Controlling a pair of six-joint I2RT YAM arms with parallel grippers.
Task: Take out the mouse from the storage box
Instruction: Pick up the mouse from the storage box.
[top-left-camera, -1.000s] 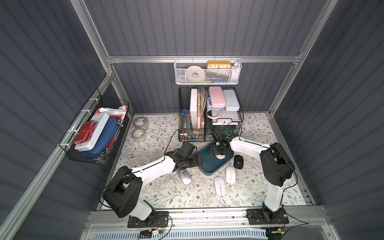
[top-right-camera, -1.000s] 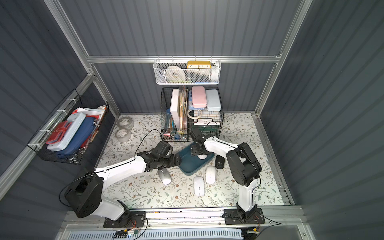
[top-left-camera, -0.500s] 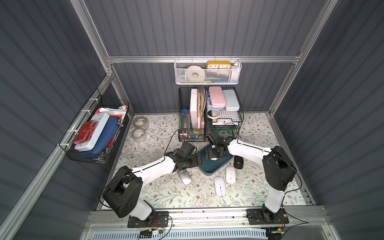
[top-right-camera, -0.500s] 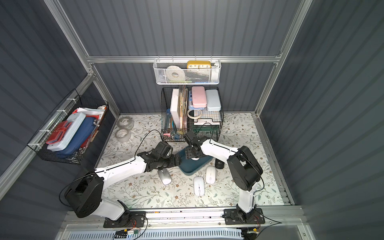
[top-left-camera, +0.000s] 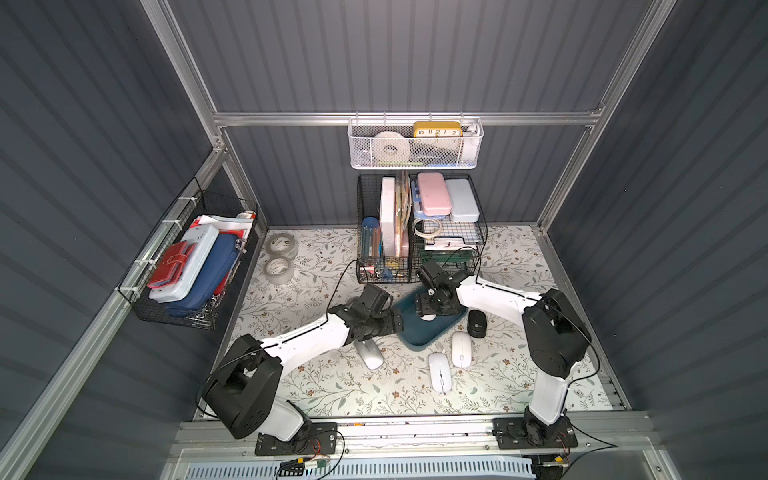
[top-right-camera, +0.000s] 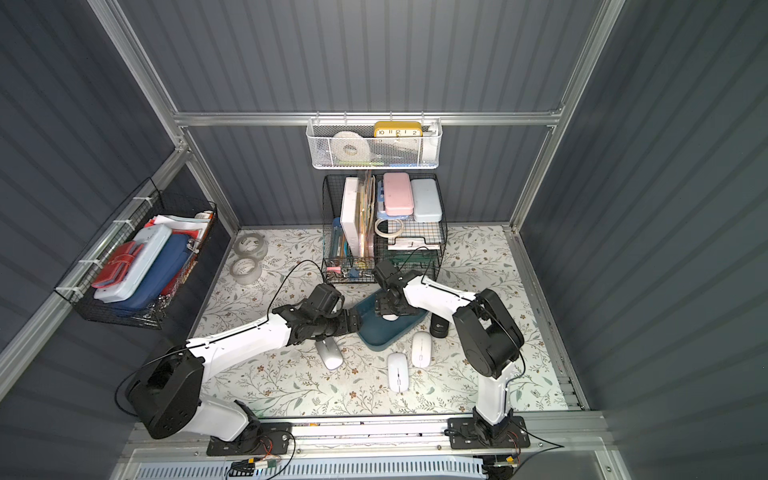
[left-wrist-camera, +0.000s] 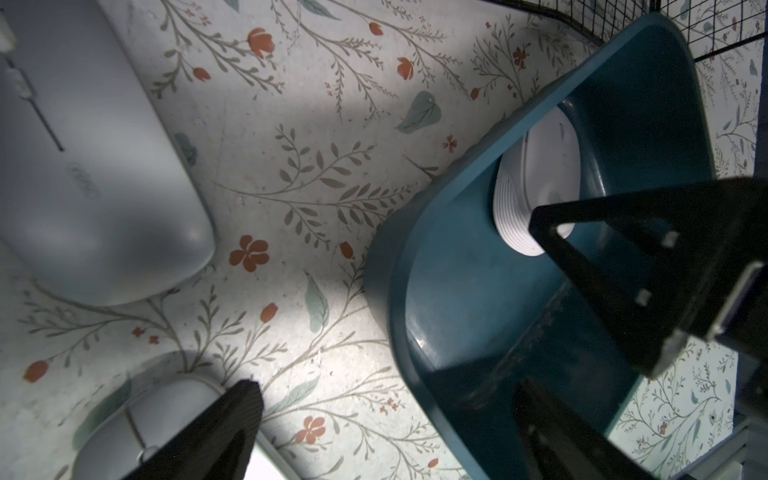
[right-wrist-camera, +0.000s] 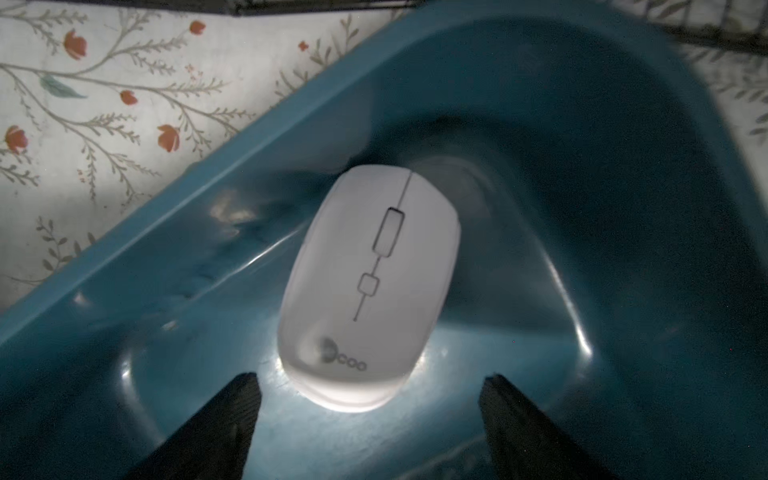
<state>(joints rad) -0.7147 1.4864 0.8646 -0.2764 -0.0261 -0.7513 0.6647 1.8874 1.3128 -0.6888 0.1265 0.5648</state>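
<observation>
**A:** Versus a second back, the right arm has shifted slightly away from the black wire-mesh organisers (top-left-camera: 415, 232). The right gripper (right-wrist-camera: 370, 376) now points into the shallow dark teal plastic storage box (top-left-camera: 422, 334). The left arm hasn't shifted.

**B:** Jaw state?

**A:** Right is spread and holding nothing. In the right wrist view its fingertips stand either side of the tail end of the white plastic wireless mouse (right-wrist-camera: 370, 282), clear of it. The left gripper (left-wrist-camera: 386, 382) is spread wide too, straddling the box's near wall with one finger inside and one outside. Can't tell if it touches the wall.

**B:** Where's the mouse?

**A:** Flat on the box floor, buttons up, near the rounded end. A flat silver mouse (top-left-camera: 369, 353), two white mice (top-left-camera: 439, 372) and a black mouse (top-left-camera: 476, 323) sit out on the floral-print tabletop (top-left-camera: 332, 386). Ignore those.

**B:** Reads as the final descent before the grasp. Yaw the wrist a touch, since the mouse axis sits slightly skewed to the fingers. Advance until the pads are alongside mid-body and go low, below the crown. The shell looks smooth and domed, so a high pinch will probably squirt it out.

**A:** And the box?

**B:** Light plastic, so it likely slides. Left could pinch the wall to pin it while right closes. Then lift straight up past the rim before translating, and set down well apart from the other mice.
</observation>
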